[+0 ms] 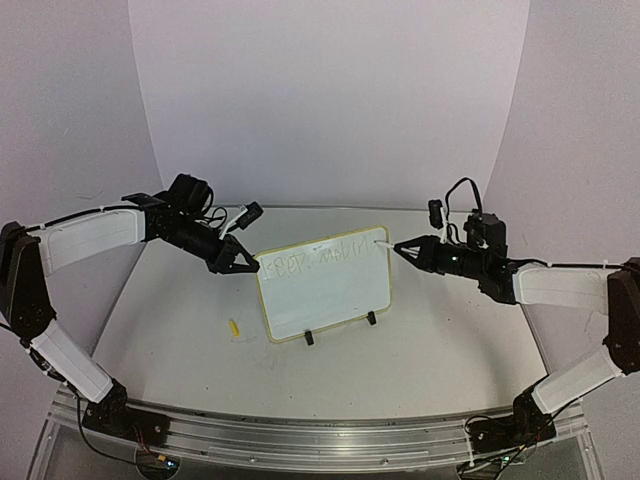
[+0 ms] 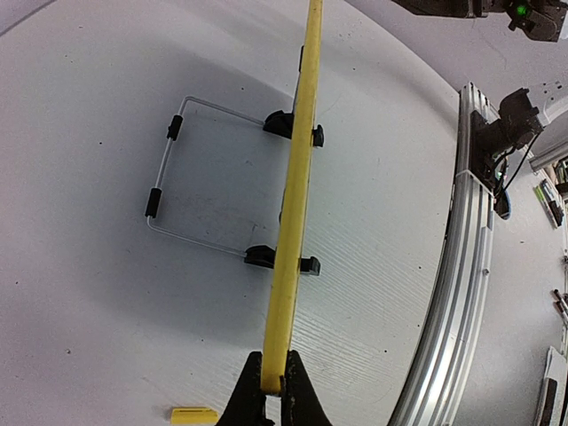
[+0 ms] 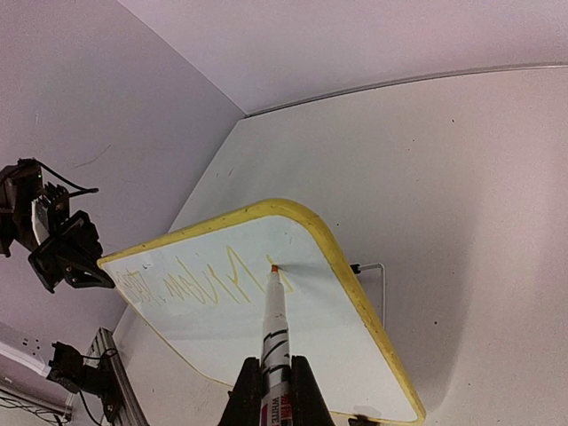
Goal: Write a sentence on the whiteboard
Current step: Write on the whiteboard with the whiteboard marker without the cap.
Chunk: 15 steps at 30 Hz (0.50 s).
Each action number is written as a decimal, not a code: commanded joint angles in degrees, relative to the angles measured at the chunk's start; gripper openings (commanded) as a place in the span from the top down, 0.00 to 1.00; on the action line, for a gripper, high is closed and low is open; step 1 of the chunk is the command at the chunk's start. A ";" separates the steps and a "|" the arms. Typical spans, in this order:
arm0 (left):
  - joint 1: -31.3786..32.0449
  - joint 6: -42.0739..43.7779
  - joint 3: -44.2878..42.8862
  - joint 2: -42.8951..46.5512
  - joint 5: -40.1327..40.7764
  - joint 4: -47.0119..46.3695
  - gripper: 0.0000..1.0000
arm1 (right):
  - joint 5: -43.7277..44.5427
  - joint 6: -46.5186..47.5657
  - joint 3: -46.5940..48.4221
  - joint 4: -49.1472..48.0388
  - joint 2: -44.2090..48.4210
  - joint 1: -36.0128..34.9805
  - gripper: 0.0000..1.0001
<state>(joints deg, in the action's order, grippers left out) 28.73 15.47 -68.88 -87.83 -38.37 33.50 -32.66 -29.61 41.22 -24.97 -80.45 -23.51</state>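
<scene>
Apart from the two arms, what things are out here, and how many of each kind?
White rectangular whiteboard with yellow rim: 1
White marker pen with orange tip: 1
Small loose yellow piece: 1
Thin wire stand with black clips: 1
Total: 4

I see the whiteboard point(image 1: 325, 290), yellow-rimmed, propped upright on two black clip feet mid-table point(image 1: 180, 330). The sentence point(image 1: 330, 255), a faint yellow-green scrawl, runs along its top.
</scene>
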 commanded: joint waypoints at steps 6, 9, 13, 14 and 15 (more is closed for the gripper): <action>0.97 2.33 -0.90 -1.55 3.65 0.61 1.00 | 0.88 -0.48 -4.15 -1.06 -1.32 0.16 1.00; 0.98 2.35 -0.92 -1.58 3.65 0.60 1.00 | 0.10 -0.94 -4.45 -1.89 -2.14 0.18 1.00; 1.10 2.33 -0.91 -1.70 3.66 0.60 1.00 | -1.38 -2.04 -3.88 -4.17 -3.47 0.05 1.00; 1.07 2.33 -0.91 -1.72 3.69 0.61 1.00 | -1.73 -2.39 -3.56 -4.76 -3.73 -0.01 1.00; 1.07 2.32 -0.90 -1.73 3.74 0.64 1.00 | -2.13 -2.73 -3.15 -5.34 -3.99 -0.11 1.00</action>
<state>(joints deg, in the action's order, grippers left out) 28.85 15.42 -68.90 -87.83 -38.39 33.49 -34.11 -30.82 37.15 -26.41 -82.80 -23.51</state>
